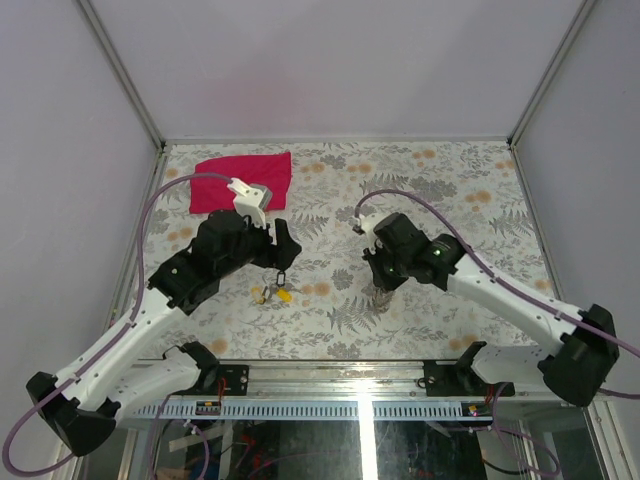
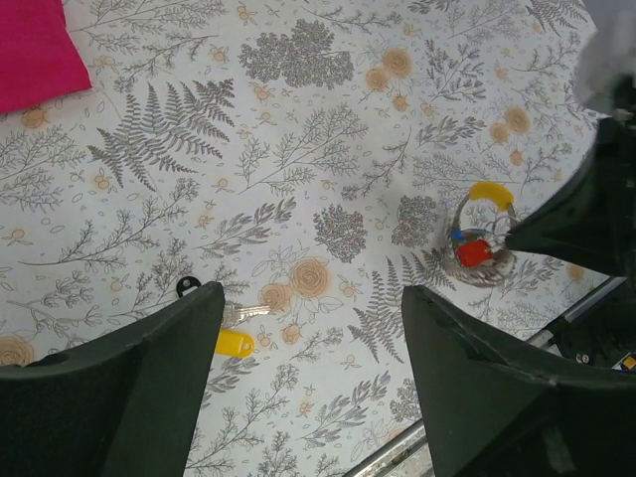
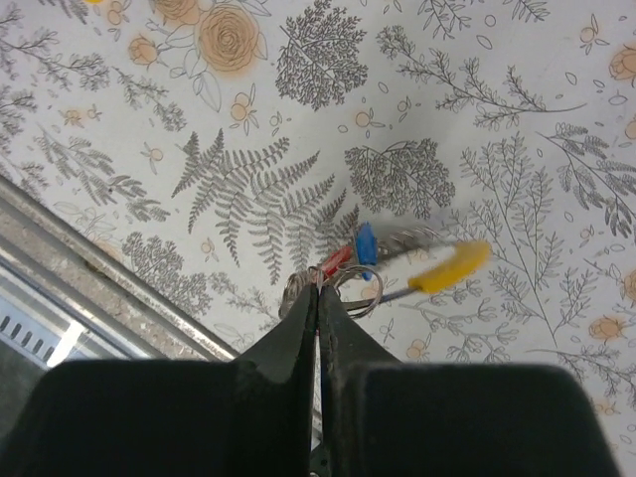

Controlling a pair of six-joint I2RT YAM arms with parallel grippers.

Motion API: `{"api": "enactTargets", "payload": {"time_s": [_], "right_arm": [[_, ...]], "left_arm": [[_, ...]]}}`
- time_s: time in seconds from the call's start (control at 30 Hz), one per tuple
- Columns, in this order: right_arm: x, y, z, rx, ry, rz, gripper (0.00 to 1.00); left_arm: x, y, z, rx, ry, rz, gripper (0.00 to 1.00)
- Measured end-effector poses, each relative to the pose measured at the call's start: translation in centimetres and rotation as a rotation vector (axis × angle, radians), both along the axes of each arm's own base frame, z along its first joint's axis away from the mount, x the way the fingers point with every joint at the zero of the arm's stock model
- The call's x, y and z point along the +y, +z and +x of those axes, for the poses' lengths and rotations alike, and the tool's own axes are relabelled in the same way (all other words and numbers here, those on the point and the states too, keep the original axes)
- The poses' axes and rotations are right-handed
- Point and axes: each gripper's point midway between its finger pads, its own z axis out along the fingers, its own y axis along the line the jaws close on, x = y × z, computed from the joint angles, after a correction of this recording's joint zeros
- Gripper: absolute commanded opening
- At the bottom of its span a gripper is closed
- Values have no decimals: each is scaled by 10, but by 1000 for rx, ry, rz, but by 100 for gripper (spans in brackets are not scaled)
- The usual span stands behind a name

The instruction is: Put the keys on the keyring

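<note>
**Right arm bent low, pinching the keyring**

I am watching the right gripper (image 3: 318, 316) pinching shut on the keyring (image 3: 360, 294), with coloured keys (image 3: 366, 244) bunched at it near the table's (image 3: 248, 129) front edge. The left gripper (image 2: 313, 298) is hovering wide open and empty above a yellow key (image 2: 235, 343).

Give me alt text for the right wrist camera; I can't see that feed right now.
The shut right gripper pinches the keyring at its tip, with a red key, a blue key and a blurred yellow key fanning out from it to the right. Beneath is the floral table cover, its metal edge crossing the lower left.
</note>
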Motion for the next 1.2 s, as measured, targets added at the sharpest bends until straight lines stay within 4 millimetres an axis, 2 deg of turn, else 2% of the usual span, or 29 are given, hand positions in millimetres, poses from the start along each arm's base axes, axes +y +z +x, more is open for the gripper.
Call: {"api": "enactTargets", "payload": {"time_s": [0.23,0.33,0.4,0.57,0.73,0.83,0.9,0.97,1.1,1.2], "right_arm": [[21,-34,28,29,13,-77,1],[34,-47,47,21,15,-86,5],[40,-55,60,14,9,-84,12],[50,-71,96,11,-35,-58,39],[55,-66,111,-11,-61,-10,56],[53,-53,113,-47,-95,41,70],[45,-36,107,-77,-126,75,85],[34,-11,104,-137,-164,109,98],[15,57,100,-302,-217,202,99],[-3,92,90,-388,-247,244,99]], "left_arm": [[8,-6,-4,12,25,8,75],[12,-9,-4,20,40,18,75],[15,-12,-4,26,49,26,76],[24,-24,-1,55,82,49,77],[39,-33,12,82,150,61,84],[47,-35,17,92,188,57,98],[50,-35,19,96,207,51,100],[52,-34,20,97,220,49,100],[55,-33,21,91,246,46,100],[59,-29,21,80,268,39,100]]}}
